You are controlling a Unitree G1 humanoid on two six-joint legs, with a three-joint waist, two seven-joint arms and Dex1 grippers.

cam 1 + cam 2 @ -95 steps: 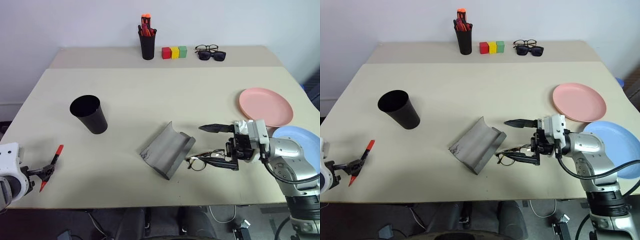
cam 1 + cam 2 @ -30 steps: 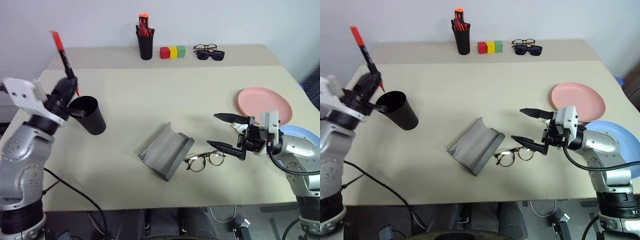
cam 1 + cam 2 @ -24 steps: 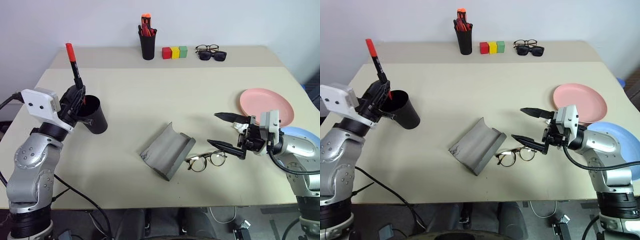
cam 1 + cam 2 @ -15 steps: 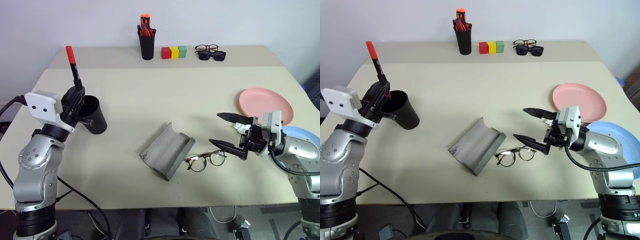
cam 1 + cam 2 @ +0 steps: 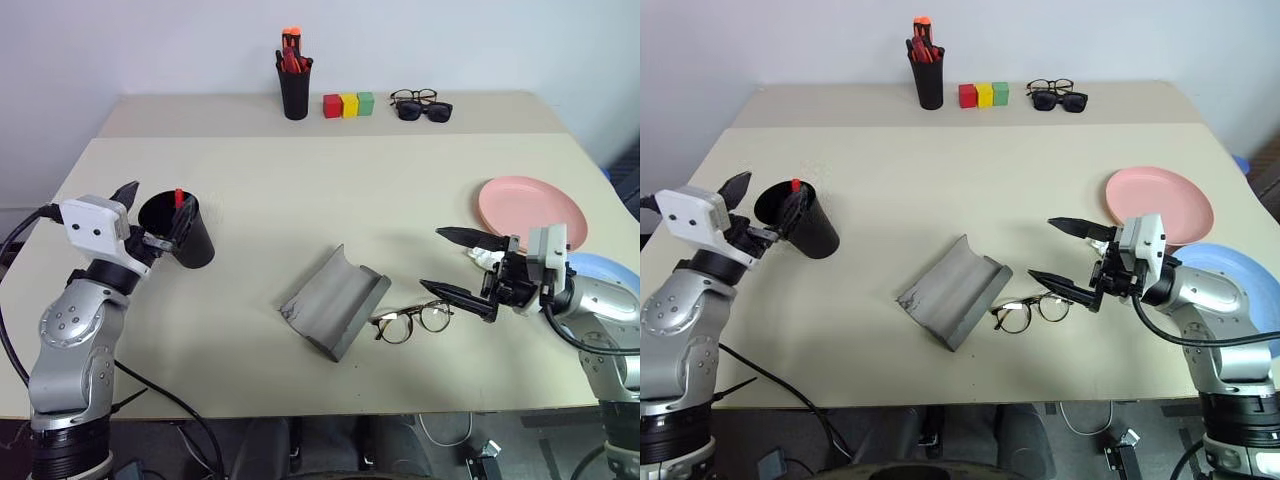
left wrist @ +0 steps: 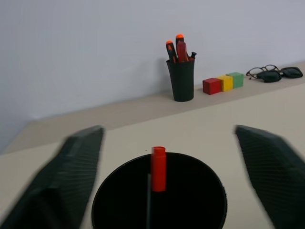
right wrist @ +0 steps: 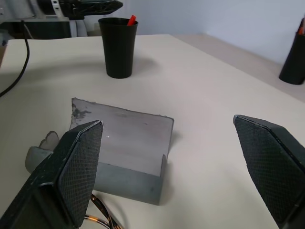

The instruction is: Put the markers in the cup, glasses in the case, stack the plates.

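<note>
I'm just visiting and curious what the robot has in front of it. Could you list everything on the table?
table: one, beige, holds everything below
cup: one, black, near left, between the left gripper's open fingers
red marker: one, standing inside the cup, tip above the rim
case: one, grey, open, near the table's middle
glasses: one pair, thin dark rims, on the table just right of the case
pink plate: one, right side
blue plate: one, right edge, partly behind the right arm
pen pot: one, black, far edge, holds red-orange pens
blocks: three, red, yellow, green, beside the pot
other eyewear: two dark pairs, far edge
left gripper: open, at the cup
right gripper: open, above the glasses
</note>
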